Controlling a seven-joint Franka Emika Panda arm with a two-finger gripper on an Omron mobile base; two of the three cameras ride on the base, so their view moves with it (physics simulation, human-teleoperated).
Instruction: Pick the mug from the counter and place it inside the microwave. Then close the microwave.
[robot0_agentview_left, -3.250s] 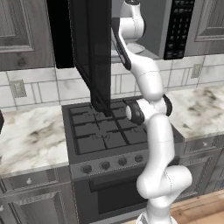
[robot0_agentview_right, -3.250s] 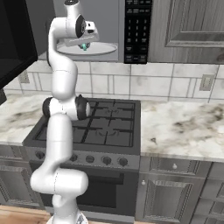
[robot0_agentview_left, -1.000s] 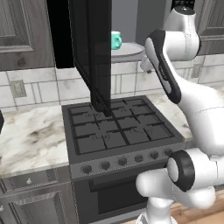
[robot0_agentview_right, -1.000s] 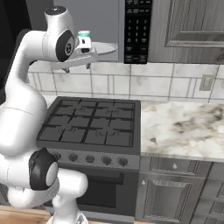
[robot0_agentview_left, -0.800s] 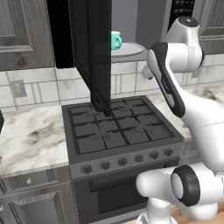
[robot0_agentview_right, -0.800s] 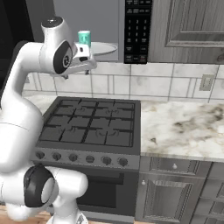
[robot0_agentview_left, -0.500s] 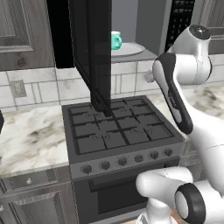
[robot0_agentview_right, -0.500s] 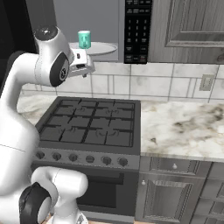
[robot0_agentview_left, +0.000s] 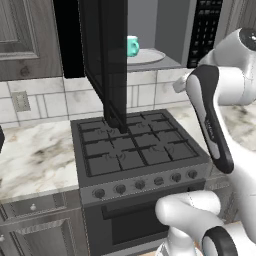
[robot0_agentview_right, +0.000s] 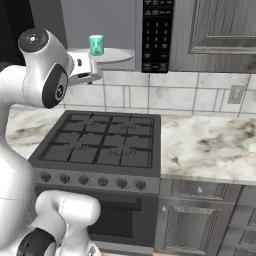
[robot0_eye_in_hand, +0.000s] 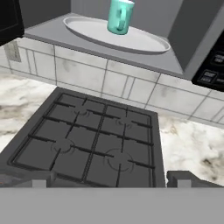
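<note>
We see mug (robot0_eye_in_hand: 120, 16) upright on white turntable plate (robot0_eye_in_hand: 131, 40) inside microwave (robot0_agentview_left: 165, 40), above and ahead of gripper (robot0_eye_in_hand: 107, 180), well apart. Gripper released, jaws wide, nothing between fingertips (robot0_eye_in_hand: 38, 183). Microwave door (robot0_agentview_left: 107, 60) stands open, swung out to gripper's left. Black stove top (robot0_eye_in_hand: 87, 140) lies directly below gripper. Counter (robot0_agentview_right: 210, 145) to its right, beside stove.
</note>
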